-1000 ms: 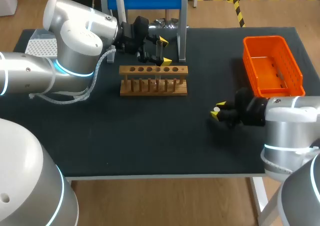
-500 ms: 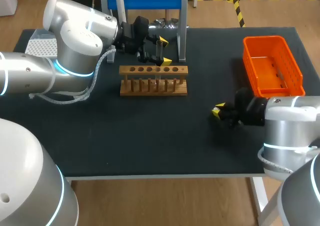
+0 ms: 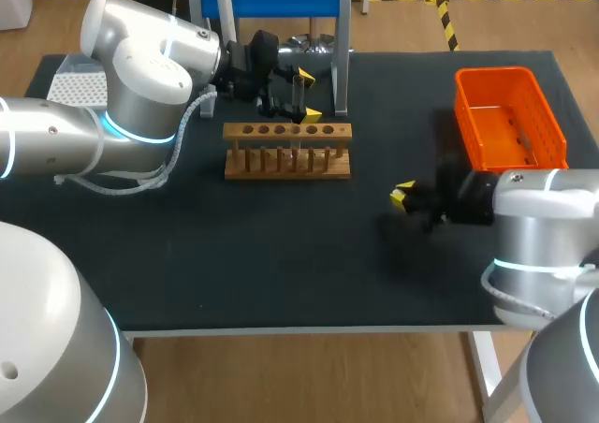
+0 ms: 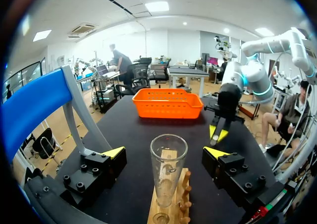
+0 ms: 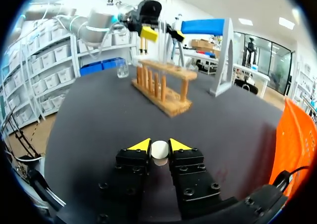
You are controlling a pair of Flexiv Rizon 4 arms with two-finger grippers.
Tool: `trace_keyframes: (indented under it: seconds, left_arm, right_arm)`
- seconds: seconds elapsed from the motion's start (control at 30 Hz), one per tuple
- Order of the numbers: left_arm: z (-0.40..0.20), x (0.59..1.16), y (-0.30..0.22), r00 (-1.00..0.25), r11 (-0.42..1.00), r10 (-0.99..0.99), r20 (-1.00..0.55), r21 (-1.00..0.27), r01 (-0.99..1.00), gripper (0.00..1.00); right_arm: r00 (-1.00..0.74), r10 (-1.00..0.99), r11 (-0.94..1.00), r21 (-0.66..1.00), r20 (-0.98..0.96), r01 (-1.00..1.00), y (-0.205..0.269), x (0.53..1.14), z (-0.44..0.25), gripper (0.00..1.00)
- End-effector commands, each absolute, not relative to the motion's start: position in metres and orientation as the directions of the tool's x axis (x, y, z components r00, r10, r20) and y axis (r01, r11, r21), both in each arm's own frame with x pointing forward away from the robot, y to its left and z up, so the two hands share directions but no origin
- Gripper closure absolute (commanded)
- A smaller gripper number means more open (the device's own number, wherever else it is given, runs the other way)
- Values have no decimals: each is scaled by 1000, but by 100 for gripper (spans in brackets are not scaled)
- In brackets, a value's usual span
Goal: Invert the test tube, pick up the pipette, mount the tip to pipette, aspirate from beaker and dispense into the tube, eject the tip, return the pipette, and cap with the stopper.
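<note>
Found the small white stopper (image 5: 159,150) pinched tight between the two fingers of the right gripper (image 5: 159,144), low over the table (image 3: 281,255). Found the test tube (image 4: 168,167) well apart, farther across, standing straight up in the wooden rack (image 3: 287,150), mouth up, between the wide-apart fingers of the left gripper (image 4: 164,153), touched by neither

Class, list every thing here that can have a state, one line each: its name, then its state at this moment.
left gripper, open, one finger either side of the test tube
test tube, upright in the rack, mouth up, uncapped
right gripper, shut on the stopper
stopper, held between the fingertips
rack, standing on the table
orange basket, upright on the table
</note>
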State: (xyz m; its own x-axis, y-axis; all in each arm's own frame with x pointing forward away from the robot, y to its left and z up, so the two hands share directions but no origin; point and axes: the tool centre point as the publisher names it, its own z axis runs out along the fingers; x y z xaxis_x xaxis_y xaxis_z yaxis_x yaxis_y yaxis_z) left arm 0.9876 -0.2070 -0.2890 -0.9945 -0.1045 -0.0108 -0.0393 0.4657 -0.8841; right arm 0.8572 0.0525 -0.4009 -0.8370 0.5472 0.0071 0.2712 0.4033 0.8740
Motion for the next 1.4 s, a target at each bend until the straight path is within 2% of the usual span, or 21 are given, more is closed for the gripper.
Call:
trace_keyframes:
  seconds: [0.03, 0.37, 0.7, 1.4]
  left_arm:
    - [-288, 988, -207, -995, 469, -101, -8, -882, -40, 0]
    - [-288, 988, -207, -995, 469, -101, -8, -882, -40, 0]
    - [-288, 988, -207, -995, 469, -101, -8, -882, -40, 0]
    - [-288, 988, -207, -995, 469, -101, -8, -882, -40, 0]
  right_arm:
    - [-878, 478, 418, 869, 36, 264, 43, 860, -363, 100]
    - [-930, 369, 451, 877, -12, 168, 59, 887, -288, 100]
    - [-963, 266, 442, 881, 50, 167, 80, 921, -238, 100]
    - [-991, 123, 532, 839, 52, 110, 128, 957, -211, 100]
